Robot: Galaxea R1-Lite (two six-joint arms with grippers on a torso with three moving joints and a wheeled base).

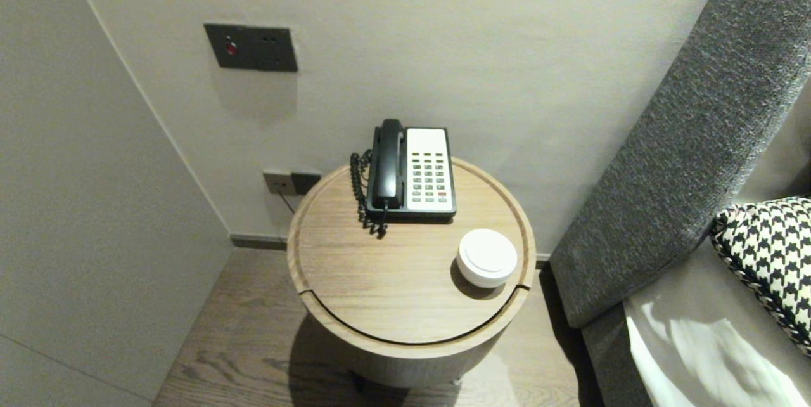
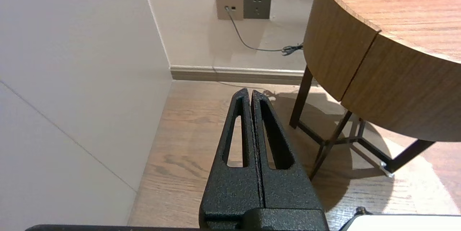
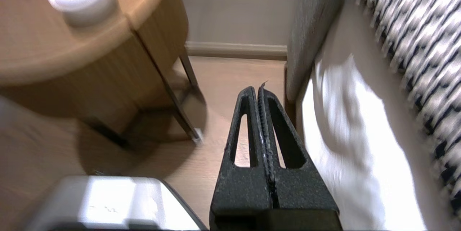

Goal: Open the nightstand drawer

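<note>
Beige walls (image 1: 443, 26), wooden floor (image 1: 241, 331), grey headboard (image 1: 684, 160)

We see a round wooden table (image 1: 380, 286) with a raised rim, standing on the wooden floor (image 1: 241, 343). Toward its back edge lies a telephone (image 1: 429, 169), with its black handset (image 1: 388, 163) cradled on the left and its coiled cord (image 1: 361, 194) resting on the wood. Near the right front rim sits a white round box (image 1: 486, 257), apart from the telephone.

White jar (image 1: 486, 257), black-and-white houndstooth cushion (image 1: 770, 258)
</note>
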